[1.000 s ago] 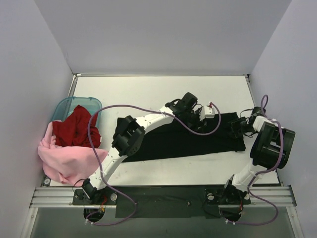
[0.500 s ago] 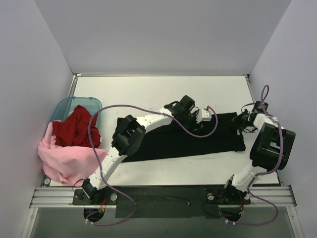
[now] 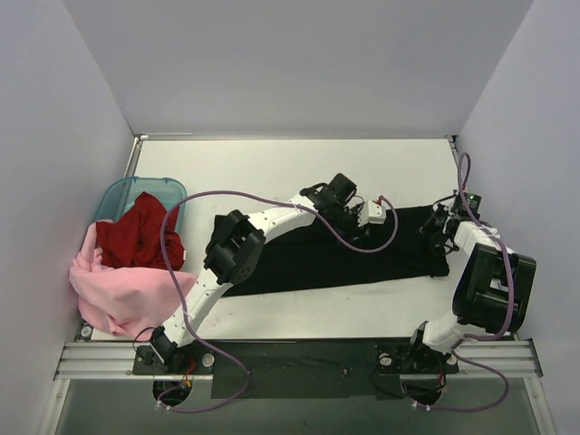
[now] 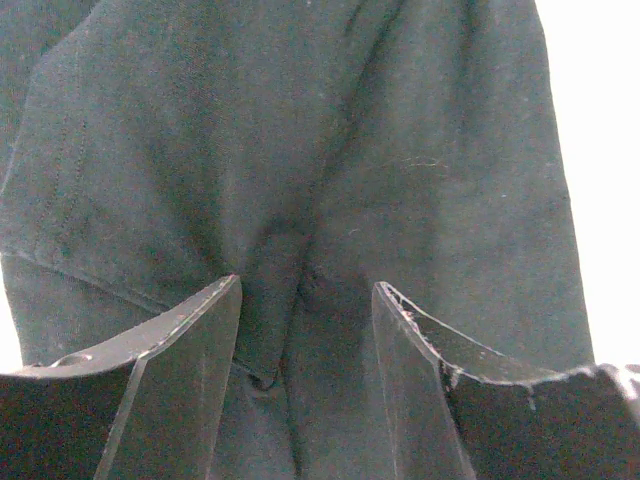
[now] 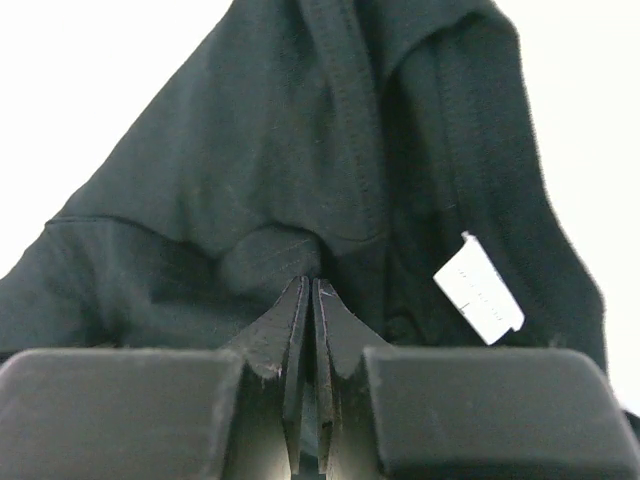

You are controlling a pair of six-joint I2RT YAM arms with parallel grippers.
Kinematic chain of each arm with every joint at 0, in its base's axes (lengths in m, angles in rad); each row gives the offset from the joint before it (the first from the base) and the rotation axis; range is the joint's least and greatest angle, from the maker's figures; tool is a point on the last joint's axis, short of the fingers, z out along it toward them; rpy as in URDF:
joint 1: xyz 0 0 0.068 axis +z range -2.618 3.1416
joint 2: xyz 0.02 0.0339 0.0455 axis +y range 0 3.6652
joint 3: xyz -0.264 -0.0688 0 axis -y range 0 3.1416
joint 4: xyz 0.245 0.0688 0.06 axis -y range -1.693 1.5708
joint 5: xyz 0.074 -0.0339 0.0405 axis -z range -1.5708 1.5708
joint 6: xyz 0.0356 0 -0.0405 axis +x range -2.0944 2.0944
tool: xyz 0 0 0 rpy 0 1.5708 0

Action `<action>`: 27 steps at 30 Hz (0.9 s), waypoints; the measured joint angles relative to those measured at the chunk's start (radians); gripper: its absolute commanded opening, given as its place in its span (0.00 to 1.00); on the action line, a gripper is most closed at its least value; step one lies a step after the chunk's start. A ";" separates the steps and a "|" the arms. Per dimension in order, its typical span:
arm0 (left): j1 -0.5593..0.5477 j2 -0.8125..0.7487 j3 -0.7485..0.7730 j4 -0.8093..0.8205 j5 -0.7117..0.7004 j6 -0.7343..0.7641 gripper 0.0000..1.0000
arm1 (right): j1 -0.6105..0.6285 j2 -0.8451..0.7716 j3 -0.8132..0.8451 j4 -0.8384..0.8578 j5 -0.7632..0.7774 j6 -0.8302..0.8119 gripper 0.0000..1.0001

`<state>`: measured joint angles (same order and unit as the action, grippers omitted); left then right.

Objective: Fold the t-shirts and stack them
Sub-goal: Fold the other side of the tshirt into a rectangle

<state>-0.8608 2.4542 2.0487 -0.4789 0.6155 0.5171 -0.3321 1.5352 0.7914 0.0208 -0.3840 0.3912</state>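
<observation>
your black shirt [image 3: 326, 258] lies long left-to-right; right gripper [image 5: 307, 295] is pinched on its right end, seemingly near the collar; left gripper [image 4: 305, 295] is spread over the middle.

Lab cell, plain white walls [image 3: 299, 63]

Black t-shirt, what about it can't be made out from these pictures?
- Which face is up: top external shows only plain black, and the left arm crosses the black t-shirt.
- White tag: right wrist, printing too small to read.
- Pinch: right wrist, the shut right fingers hide whether cloth sits between them.
- Shirt outline: left wrist, cut off by the frame's edges.
</observation>
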 measured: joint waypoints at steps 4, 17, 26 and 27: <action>0.003 0.000 0.035 -0.048 0.021 0.016 0.65 | -0.004 0.024 -0.004 0.025 0.065 -0.038 0.19; 0.006 0.000 0.102 -0.188 0.062 0.070 0.65 | -0.077 0.026 0.106 -0.029 0.031 -0.015 0.18; 0.037 0.000 0.271 -0.120 0.172 -0.109 0.52 | 0.126 -0.004 0.127 -0.060 -0.111 0.018 0.00; 0.046 0.000 0.261 -0.101 0.171 -0.139 0.51 | 0.132 0.018 0.127 -0.060 -0.126 0.029 0.00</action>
<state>-0.8146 2.4542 2.3100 -0.5804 0.7860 0.3779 -0.2001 1.5536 0.9184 -0.0395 -0.5102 0.4198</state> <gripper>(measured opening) 0.541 0.001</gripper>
